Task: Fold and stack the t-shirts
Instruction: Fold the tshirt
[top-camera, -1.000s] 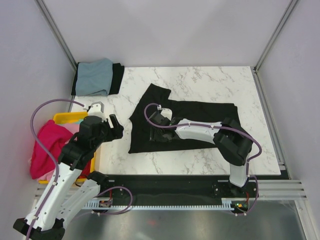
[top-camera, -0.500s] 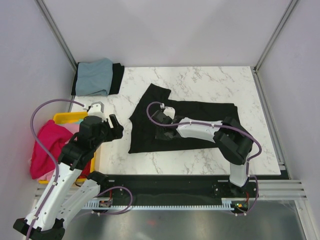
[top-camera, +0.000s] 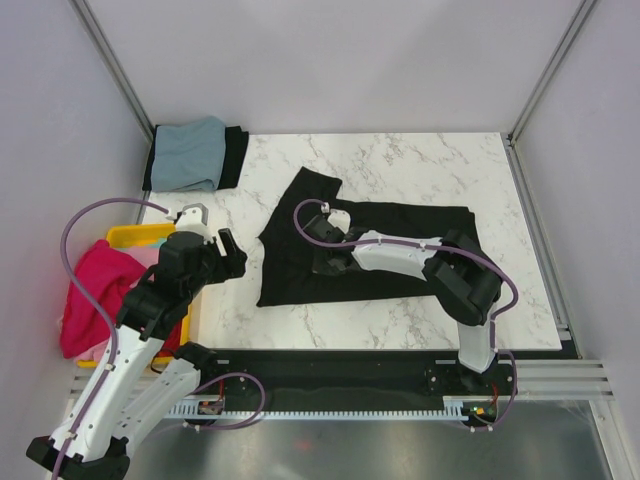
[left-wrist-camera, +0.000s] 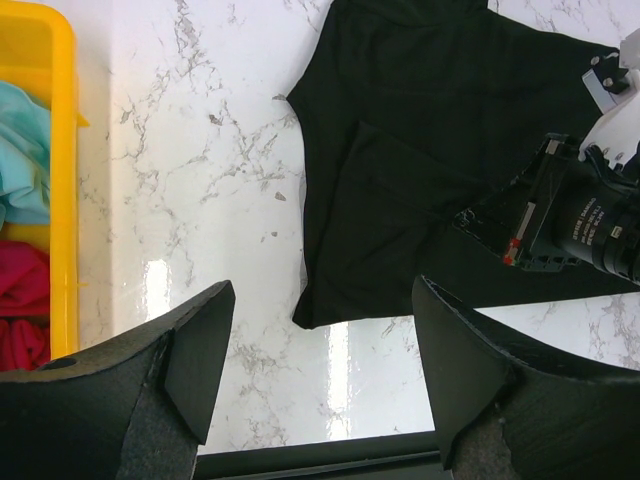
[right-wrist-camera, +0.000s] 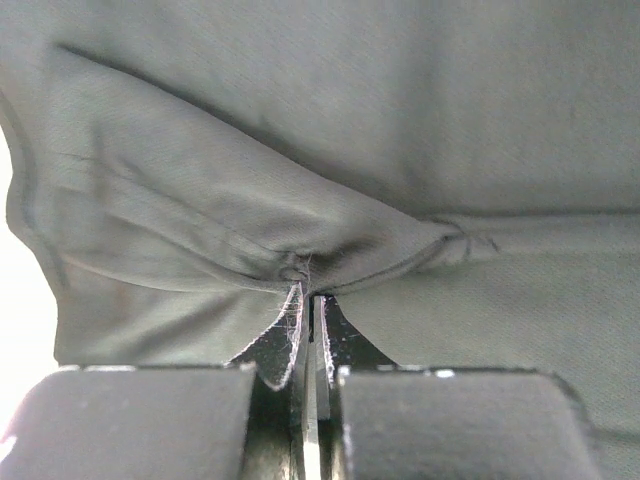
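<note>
A large black t-shirt (top-camera: 400, 235) lies spread across the middle of the marble table, its left part folded over. My right gripper (top-camera: 322, 262) is down on that left part. In the right wrist view it (right-wrist-camera: 312, 300) is shut on a pinched fold of the black cloth (right-wrist-camera: 300, 200). My left gripper (top-camera: 212, 228) hangs open above the table's left side, with nothing between its fingers (left-wrist-camera: 322, 300). The black shirt's lower left corner (left-wrist-camera: 330, 300) lies just ahead of it. A folded grey-blue t-shirt (top-camera: 190, 152) rests on a folded black one (top-camera: 236, 155) at the back left.
A yellow bin (top-camera: 135, 236) stands off the table's left edge with a magenta shirt (top-camera: 95, 290) hanging over its side. The left wrist view shows teal cloth (left-wrist-camera: 20, 150) and red cloth (left-wrist-camera: 20, 300) inside the bin (left-wrist-camera: 62, 150). Frame posts rise at the back corners.
My right gripper has gone from open to shut, pinching a fold of the black shirt, and shifted slightly right. The left arm has not moved.
</note>
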